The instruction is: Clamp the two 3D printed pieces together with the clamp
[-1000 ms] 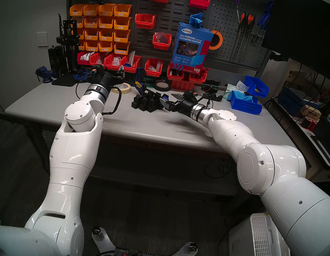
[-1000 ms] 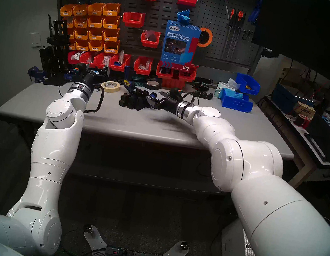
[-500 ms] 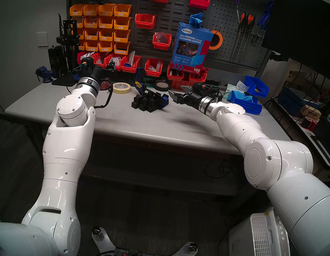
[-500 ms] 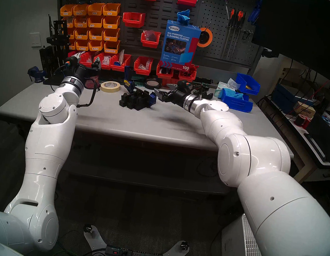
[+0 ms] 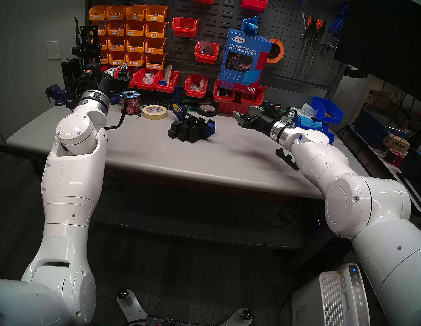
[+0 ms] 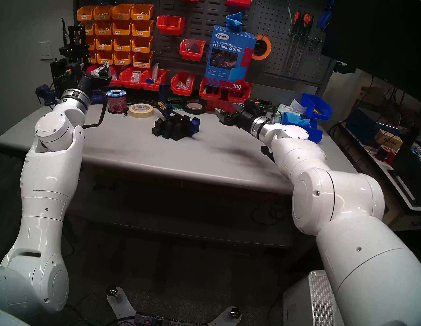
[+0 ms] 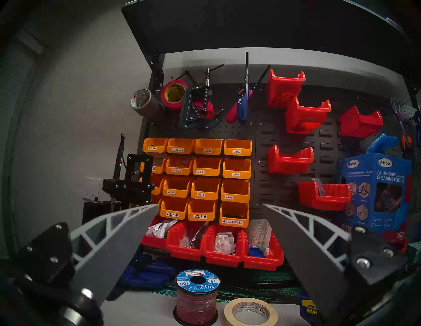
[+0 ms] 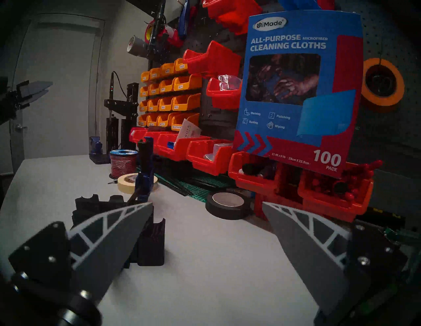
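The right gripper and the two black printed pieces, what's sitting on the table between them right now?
Nothing: in the head view, only bare table separates the open right gripper from the two 3D printed pieces, with the clamp's handle at their far side.

Blue cloth box (image 8: pixel 298 91), centre-right of right wrist view: "UniMade", "ALL-PURPOSE MICROFIBER CLEANING CLOTHS", "Washing", "Polishing", "Dusting", "Wiping", "100 PACK".

Orange bins (image 7: pixel 200 179), mid-frame in left wrist view, white labels: "M3X8 BAD", "M3X8", "M3X6", "M4-6", "M3-4", "M3-12", "M3-8", "M3-6", "M2.5-6", "M2.5-5", "M4-0.7 X 6 HEX".

Wire spool (image 7: pixel 197 296), bottom centre: "NAOEVO", "100", "18", upside down.

Clamp (image 7: pixel 308 308) label, lower right: "WIN", upside down, rest cut off.

Cardboard box (image 5: pixel 397 143), far right of head view: "TUOFENG".
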